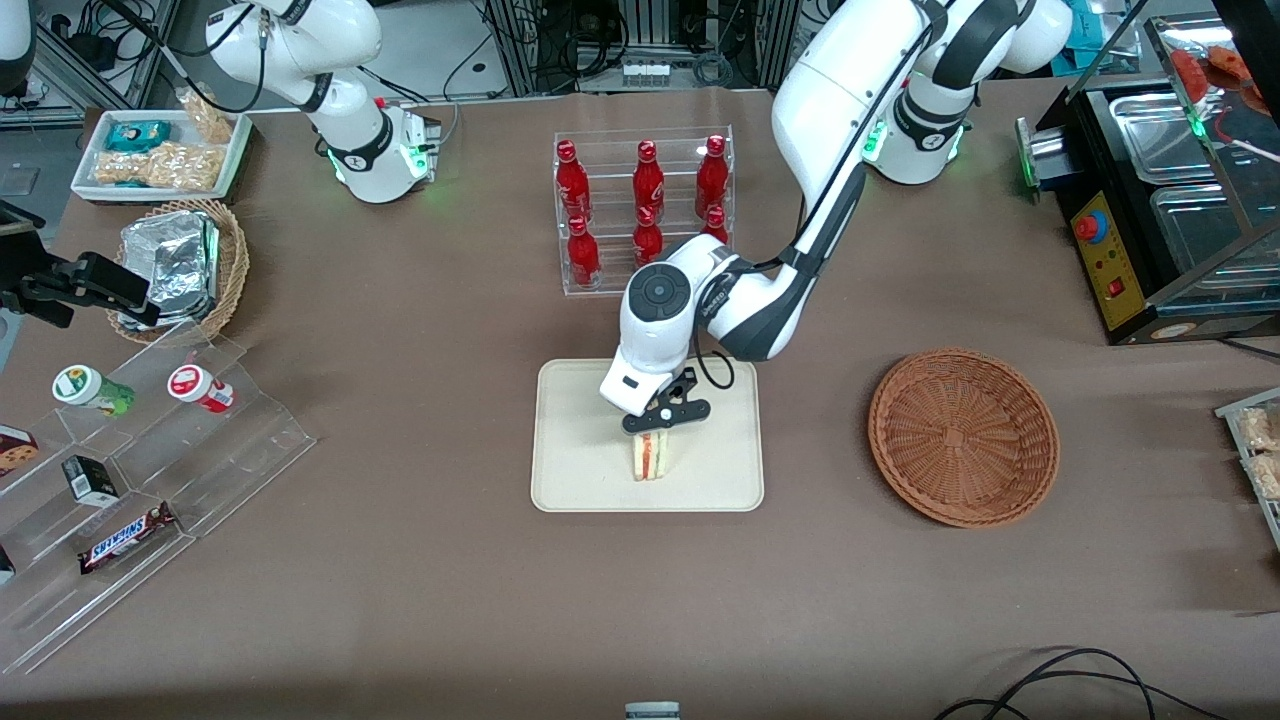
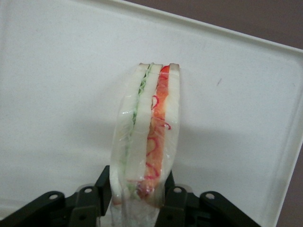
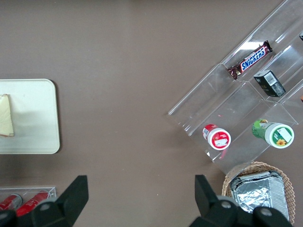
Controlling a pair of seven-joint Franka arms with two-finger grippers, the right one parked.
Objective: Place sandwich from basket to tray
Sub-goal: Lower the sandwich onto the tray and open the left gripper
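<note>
Gripper point(image 1: 655, 428) releases the sandwich point(image 1: 651, 455), standing it on edge on the tray point(image 1: 580, 470), at six o'clock from the bottle rack point(image 1: 645, 210); the basket point(image 1: 963, 436) lies at three o'clock.

Gripper point(image 1: 664, 421) hides sandwich point(image 1: 650, 455) top

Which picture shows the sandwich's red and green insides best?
The left wrist view: the sandwich is close up, layers plain, between the gripper fingers on the tray. The front view shows it small; the right wrist view shows only a pale bread face.
</note>
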